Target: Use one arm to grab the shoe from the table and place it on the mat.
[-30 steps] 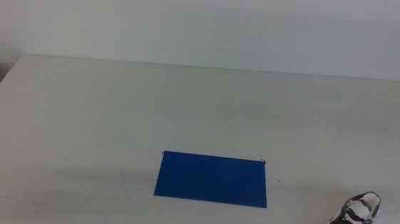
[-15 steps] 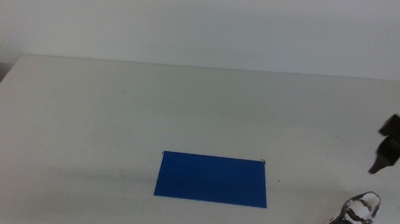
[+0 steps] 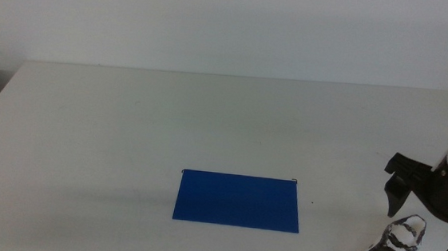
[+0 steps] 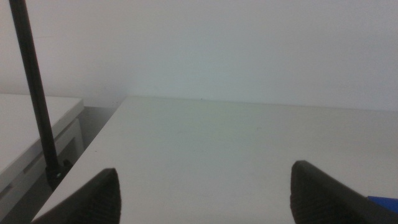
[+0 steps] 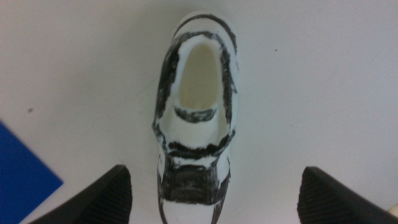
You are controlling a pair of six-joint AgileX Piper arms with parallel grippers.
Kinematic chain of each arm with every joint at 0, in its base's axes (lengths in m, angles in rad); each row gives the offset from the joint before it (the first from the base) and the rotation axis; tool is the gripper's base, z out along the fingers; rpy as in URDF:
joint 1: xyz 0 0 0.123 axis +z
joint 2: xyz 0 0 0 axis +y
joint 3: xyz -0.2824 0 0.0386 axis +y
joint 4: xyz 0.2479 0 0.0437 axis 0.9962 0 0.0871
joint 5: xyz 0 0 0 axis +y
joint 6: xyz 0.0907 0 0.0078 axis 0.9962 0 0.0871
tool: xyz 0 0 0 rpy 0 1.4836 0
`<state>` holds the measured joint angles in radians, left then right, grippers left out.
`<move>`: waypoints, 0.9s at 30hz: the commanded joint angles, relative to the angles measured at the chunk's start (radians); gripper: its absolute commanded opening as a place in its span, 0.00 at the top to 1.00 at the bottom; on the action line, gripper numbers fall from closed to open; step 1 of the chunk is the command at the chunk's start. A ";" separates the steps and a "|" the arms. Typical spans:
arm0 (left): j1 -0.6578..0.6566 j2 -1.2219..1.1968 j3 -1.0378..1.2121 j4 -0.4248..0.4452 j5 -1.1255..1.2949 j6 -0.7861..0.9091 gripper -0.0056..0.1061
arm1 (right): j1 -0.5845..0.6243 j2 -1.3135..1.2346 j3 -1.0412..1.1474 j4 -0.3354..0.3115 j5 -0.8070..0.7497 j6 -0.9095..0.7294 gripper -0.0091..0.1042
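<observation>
Two wrist cameras give you what the middle view lacks: from the right wrist you look straight down into the shoe (image 5: 196, 118), its opening centred between the right gripper (image 5: 214, 190)'s widely spread jaws, with a corner of the mat (image 5: 22, 171) beside it. From the middle view you see that gripper (image 3: 425, 217) hovering over the shoe (image 3: 386, 250) at the table (image 3: 209, 116)'s near right, well apart from the mat (image 3: 238, 200). Your left gripper (image 4: 205, 196) waits, jaws wide, at the near left corner. White tabletop, pale wall; no legible writing.
</observation>
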<state>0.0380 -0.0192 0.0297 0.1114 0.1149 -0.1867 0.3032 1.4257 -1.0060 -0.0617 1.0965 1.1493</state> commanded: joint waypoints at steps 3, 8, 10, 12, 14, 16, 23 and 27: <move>-0.004 -0.007 0.005 -0.004 -0.082 -0.003 0.11 | 0.001 0.021 -0.030 -0.029 -0.006 0.033 0.11; -0.004 -0.007 0.005 -0.004 -0.082 -0.003 0.11 | 0.001 0.063 -0.030 -0.038 -0.049 0.038 0.11; -0.004 -0.007 0.005 -0.004 -0.082 -0.003 0.11 | 0.001 0.072 -0.030 -0.045 -0.057 0.038 0.11; -0.004 -0.007 0.005 -0.004 -0.082 -0.003 0.11 | 0.001 0.073 -0.030 -0.049 -0.053 0.038 0.11; -0.004 -0.007 0.005 -0.004 -0.082 -0.003 0.11 | 0.001 0.072 -0.030 -0.055 -0.053 0.038 0.11; -0.004 -0.007 0.005 -0.004 -0.082 -0.003 0.11 | 0.001 0.072 -0.030 -0.072 -0.053 0.038 0.11; -0.004 -0.007 0.005 -0.004 -0.082 -0.003 0.11 | 0.001 0.072 -0.030 -0.166 -0.068 0.039 0.11; -0.004 -0.007 0.005 -0.004 -0.082 -0.003 0.11 | 0.001 0.073 -0.030 -0.170 -0.106 0.035 0.11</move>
<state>0.0380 -0.0192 0.0297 0.1114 0.1149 -0.1867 0.3042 1.5300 -1.0060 -0.1979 0.9996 1.1866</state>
